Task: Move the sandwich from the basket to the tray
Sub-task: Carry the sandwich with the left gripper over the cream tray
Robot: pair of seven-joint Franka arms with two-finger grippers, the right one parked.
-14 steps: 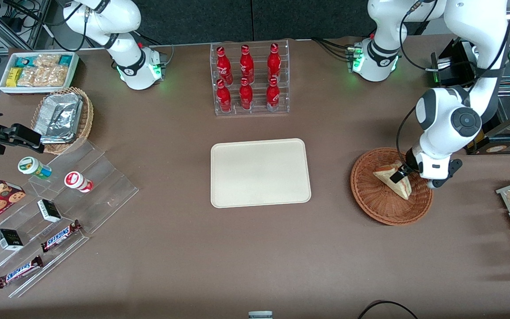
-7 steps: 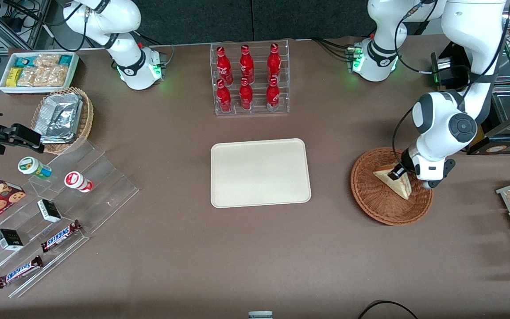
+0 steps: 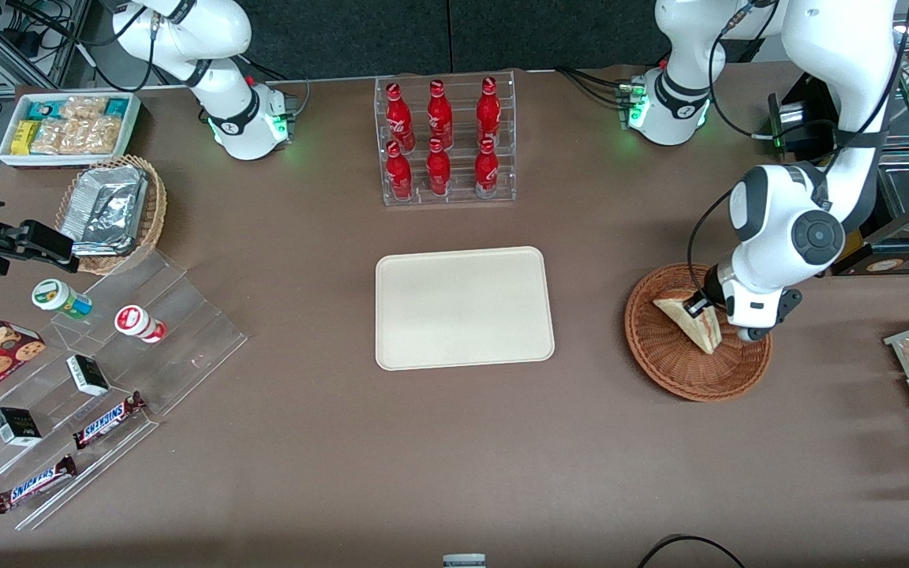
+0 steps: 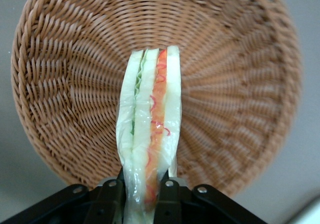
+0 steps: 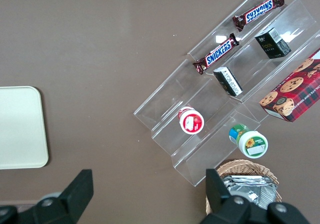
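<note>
— Since a second ago our pincer (image 3: 697, 307) has drifted up-frame and toward the tray, carrying the sandwich (image 3: 691, 322) along.

— Yes, and it's pinched narrowly on the wedge's edge, as the wrist view shows, sandwich (image 4: 149, 134) still resting in the basket (image 4: 240, 99).

— So we judge the grasp done; the carry to the tray (image 3: 464, 308), mid-frame and bare, remains.

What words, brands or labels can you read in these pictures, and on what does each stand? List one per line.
"SNICKERS": the two chocolate bars on the clear stepped rack.
Red bottles: white script too small to read.
Cookie box, small dark boxes, round tubs: print too small to read.
Sandwich, held in the gripper in the basket, and tray: no text.
</note>
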